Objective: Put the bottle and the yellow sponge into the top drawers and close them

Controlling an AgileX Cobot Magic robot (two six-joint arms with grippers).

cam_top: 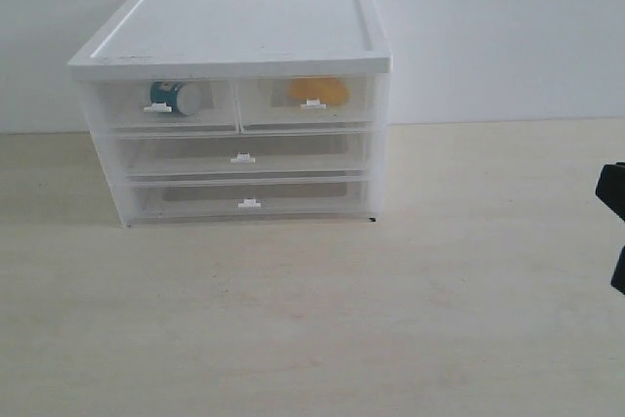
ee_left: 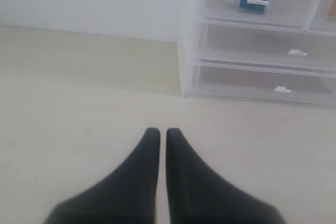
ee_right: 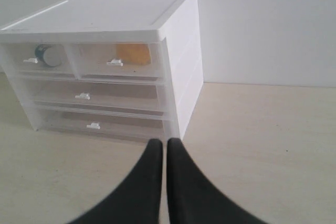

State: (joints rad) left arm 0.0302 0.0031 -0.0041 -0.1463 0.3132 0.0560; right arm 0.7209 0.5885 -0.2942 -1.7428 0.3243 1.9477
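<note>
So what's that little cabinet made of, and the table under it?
The cabinet top looks like opaque white plastic, smooth with a moulded rim. The top drawers seem translucent plastic: the bottle and yellow sponge show through. The table looks like pale wood or laminate, matt, faintly grained; I cannot tell which.

The left gripper (ee_left: 158,132) had two black fingers (ee_left: 131,187). They were smooth and dull, wide at the base and thin at the round tips. The right gripper (ee_right: 164,142) looked the same. A black, blocky bit of the right arm (cam_top: 615,190) showed too.
</note>
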